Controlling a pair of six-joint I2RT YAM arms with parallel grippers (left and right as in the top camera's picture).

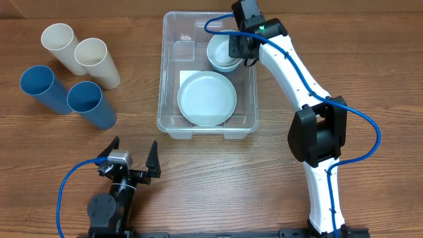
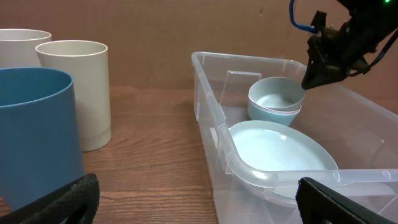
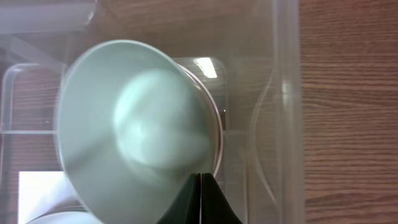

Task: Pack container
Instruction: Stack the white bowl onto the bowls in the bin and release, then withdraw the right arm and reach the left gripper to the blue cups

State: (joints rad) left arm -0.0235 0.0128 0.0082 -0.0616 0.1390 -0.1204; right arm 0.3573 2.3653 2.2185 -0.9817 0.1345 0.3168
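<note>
Wooden surface [image 1: 198, 185]: right pincer [image 1: 236, 50] pinches pale green round bowl [image 1: 218, 47] inside large clear plastic rectangular container [image 1: 170, 73]; left pincer [image 1: 135, 145] gapes wide, empty.

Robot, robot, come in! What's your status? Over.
Left gripper open, idle. Right gripper shut at stacked bowls in container, plate alongside. Four cups outside. Nothing blocking.

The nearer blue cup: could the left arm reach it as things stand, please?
Probably yes: the left gripper is open, and only bare table lies between it and the nearer blue cup.
</note>
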